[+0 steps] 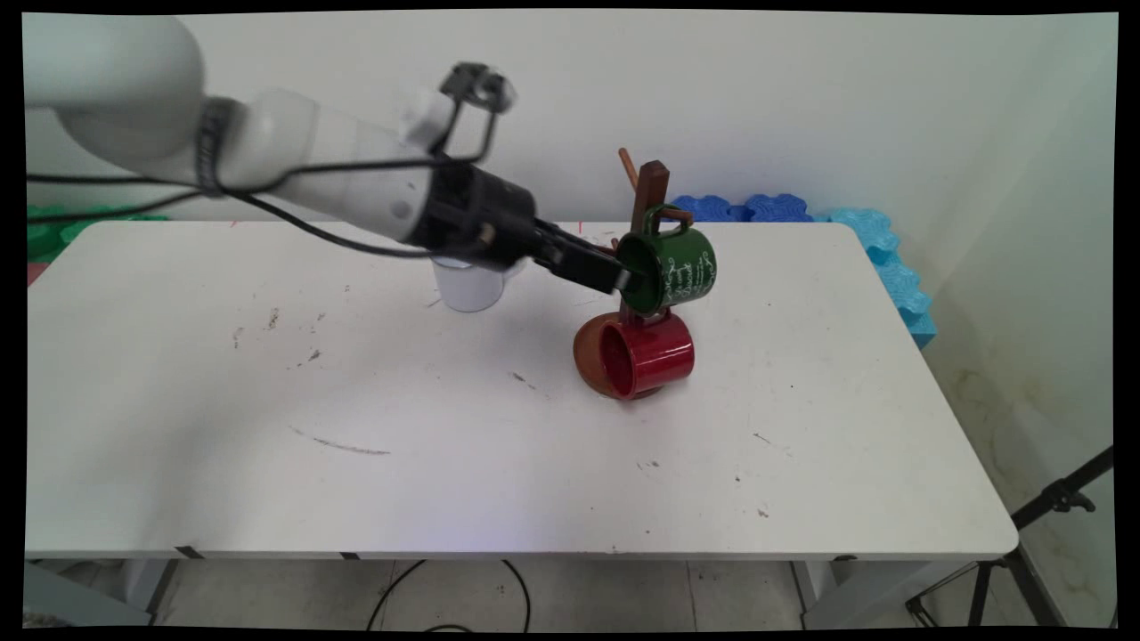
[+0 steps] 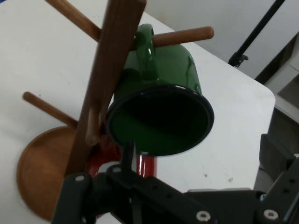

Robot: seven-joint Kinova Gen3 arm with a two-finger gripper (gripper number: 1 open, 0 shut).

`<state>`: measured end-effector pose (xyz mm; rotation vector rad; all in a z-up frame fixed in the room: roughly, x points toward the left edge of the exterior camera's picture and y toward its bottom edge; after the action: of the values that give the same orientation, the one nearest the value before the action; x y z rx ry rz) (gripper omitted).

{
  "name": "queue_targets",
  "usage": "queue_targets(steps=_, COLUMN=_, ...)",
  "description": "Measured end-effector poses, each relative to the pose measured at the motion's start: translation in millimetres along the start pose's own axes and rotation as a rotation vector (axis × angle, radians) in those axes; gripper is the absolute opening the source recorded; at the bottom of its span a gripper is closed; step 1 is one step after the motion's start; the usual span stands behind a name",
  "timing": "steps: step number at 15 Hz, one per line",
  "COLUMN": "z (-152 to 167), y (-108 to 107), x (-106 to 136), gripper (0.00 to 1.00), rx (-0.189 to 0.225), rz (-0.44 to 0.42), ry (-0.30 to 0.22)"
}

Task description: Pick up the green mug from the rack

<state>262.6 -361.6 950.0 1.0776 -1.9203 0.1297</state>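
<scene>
Though claw grip unclear, fingertip at green mug rim, red mug partly hidden.

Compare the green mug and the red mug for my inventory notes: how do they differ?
The glossy green enamel mug hangs by its handle on an upper peg of the brown wooden mug tree; the glossy red mug sits lower, by the tree's round base. The green mug bears white lettering; the red mug looks plain. The black gripper is at the green mug's rim, away from the red mug. Both mugs lie tilted sideways, openings facing left.
</scene>
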Motion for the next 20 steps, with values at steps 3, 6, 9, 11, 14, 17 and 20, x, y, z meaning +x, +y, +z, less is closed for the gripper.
queue_targets(steps=3, z=21, y=8, x=-5, gripper=1.00, rx=0.014, rz=-0.006, ry=0.014)
queue_targets(steps=6, z=42, y=12, x=-9, gripper=1.00, rx=0.028, rz=-0.009, ry=0.030)
queue_targets(steps=9, z=60, y=16, x=-13, gripper=1.00, rx=0.036, rz=-0.009, ry=0.046)
queue_targets(steps=11, z=68, y=18, x=-15, gripper=1.00, rx=0.039, rz=-0.009, ry=0.055)
queue_targets(steps=14, z=79, y=20, x=-17, gripper=1.00, rx=0.043, rz=-0.008, ry=0.069)
queue_targets(steps=17, z=86, y=22, x=-18, gripper=1.00, rx=0.042, rz=-0.004, ry=0.080)
queue_targets(steps=20, z=89, y=25, x=-18, gripper=0.00, rx=0.039, rz=0.000, ry=0.090)
